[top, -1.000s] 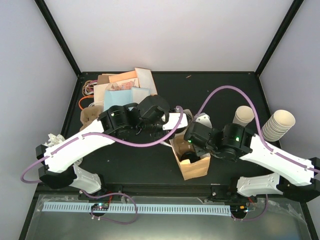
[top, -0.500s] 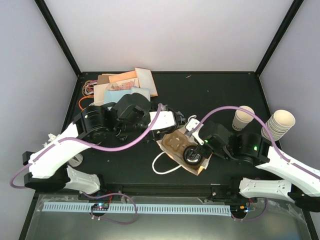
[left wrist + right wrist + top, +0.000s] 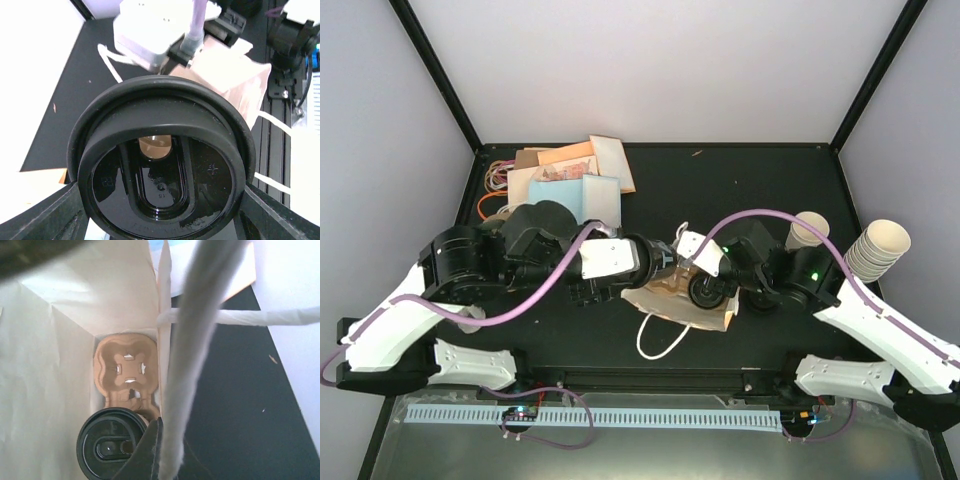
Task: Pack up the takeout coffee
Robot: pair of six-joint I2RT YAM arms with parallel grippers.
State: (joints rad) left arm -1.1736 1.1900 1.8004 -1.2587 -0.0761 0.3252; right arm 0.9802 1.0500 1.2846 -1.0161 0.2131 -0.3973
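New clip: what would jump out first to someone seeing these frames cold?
A black lid gripped by the left pincer nearly fills the left wrist view. At table centre a brown paper bag stands upright, the right pincer pinching its white handle; inside sit a black-lidded cup and a cardboard carrier.

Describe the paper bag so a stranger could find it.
On the black table, look at the middle. The tan bag stands upright there. Unlike the flat papers at the far left, it trails a white loop handle toward the near edge.
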